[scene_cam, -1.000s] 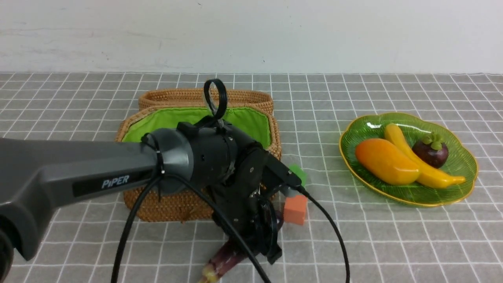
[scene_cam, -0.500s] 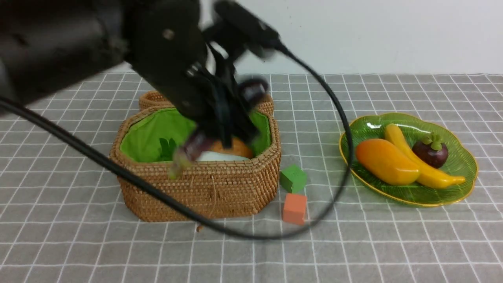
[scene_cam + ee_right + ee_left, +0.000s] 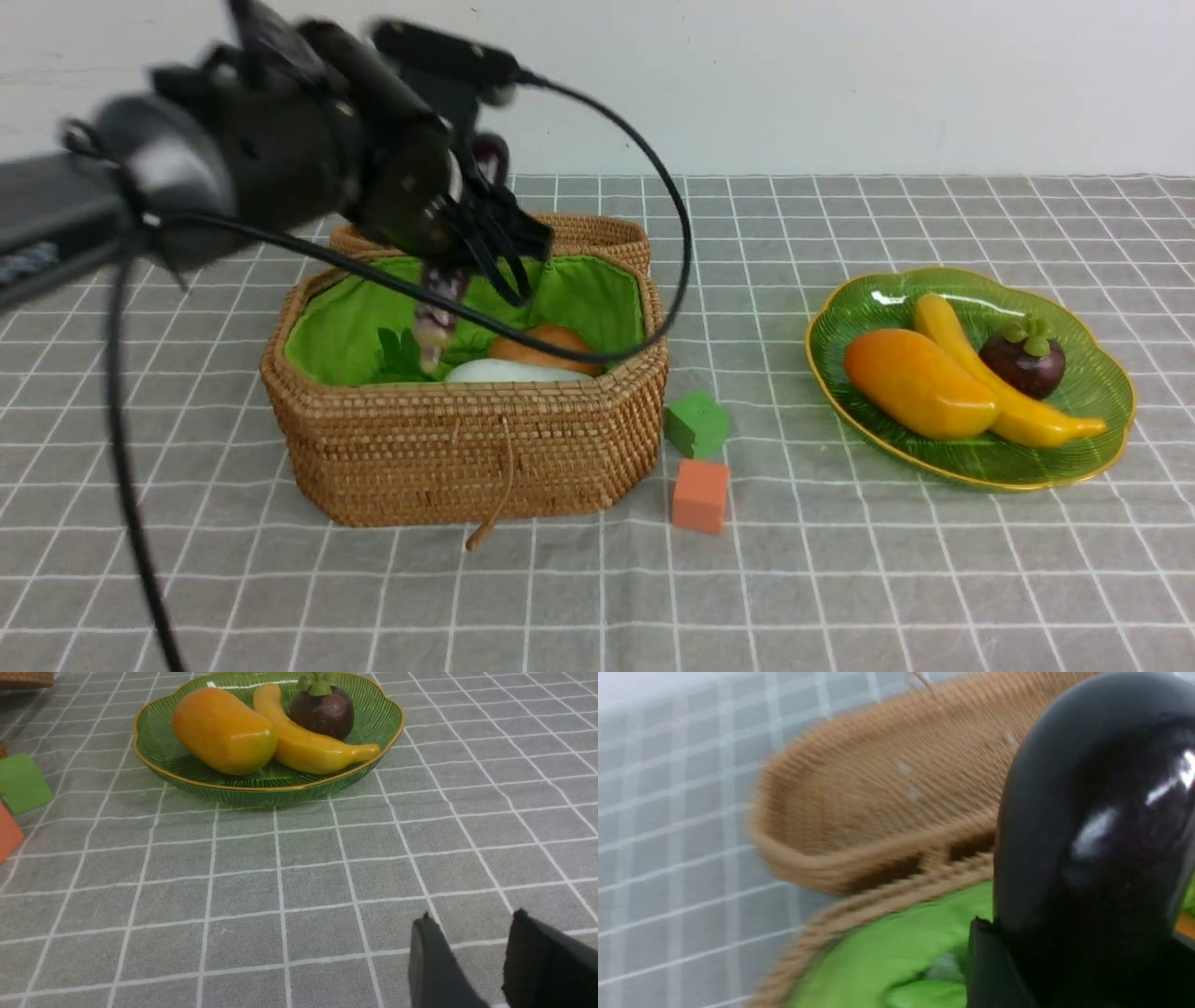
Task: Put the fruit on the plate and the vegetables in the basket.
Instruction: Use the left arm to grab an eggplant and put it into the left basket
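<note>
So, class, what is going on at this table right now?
The left tool holds the dark purple eggplant above the open basket, where the white radish and brown potato already lie. The banana, mango and mangosteen sit on the green plate. The right tool is empty.

Left gripper [image 3: 485, 245], low in front of the basket [image 3: 467, 457] a second ago, is now raised over the open interior, arm swung up and left. Eggplant [image 3: 439, 313] comes up off the cloth with it, clamped in the jaws, hanging stem-down above the radish [image 3: 509, 371] and potato [image 3: 546, 345].
</note>
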`<state>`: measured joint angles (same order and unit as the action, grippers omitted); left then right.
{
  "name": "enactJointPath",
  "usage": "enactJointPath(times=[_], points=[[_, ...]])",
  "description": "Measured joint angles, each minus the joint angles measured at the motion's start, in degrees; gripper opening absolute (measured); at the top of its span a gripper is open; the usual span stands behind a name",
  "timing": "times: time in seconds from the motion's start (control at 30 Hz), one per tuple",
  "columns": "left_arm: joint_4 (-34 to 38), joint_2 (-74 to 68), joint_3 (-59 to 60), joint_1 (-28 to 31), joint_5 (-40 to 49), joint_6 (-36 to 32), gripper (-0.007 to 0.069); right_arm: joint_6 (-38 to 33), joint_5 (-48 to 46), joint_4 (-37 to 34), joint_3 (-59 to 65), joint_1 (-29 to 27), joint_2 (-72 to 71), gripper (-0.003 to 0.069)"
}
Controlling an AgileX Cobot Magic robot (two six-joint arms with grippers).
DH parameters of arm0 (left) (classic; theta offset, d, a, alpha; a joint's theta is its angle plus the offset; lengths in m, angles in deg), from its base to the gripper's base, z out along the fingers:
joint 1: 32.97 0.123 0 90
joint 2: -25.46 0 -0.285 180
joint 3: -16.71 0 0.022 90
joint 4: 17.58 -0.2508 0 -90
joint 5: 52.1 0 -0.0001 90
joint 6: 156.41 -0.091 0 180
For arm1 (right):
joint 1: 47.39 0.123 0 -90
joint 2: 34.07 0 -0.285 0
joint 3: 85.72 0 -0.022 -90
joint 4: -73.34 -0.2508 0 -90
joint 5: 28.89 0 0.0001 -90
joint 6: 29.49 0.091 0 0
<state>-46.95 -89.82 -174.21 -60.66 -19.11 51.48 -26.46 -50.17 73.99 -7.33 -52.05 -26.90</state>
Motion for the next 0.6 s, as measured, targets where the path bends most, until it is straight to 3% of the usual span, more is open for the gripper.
enactJointPath(times=[0.17, 0.3, 0.4, 0.6], points=[[-1.5, -3.0, 0.0, -2.1, 0.1, 0.2, 0.0405, 0.1, 0.0, 0.0, 0.0, 0.0, 0.0, 0.0239], [-3.1, -3.0, 0.0, -3.1, 2.3, 0.4, 0.0552, 0.1, 0.0, 0.0, 0.0, 0.0, 0.0, 0.0239], [-3.9, -1.9, 0.0, -3.3, 6.4, 0.4, 0.0615, 0.1, 0.0, 0.0, 0.0, 0.0, 0.0, 0.0239], [-4.4, 4.1, 0.0, -3.5, 19.7, -1.7, 0.0587, -0.1, 0.0, 0.0, 0.0, 0.0, 0.0, 0.0239]])
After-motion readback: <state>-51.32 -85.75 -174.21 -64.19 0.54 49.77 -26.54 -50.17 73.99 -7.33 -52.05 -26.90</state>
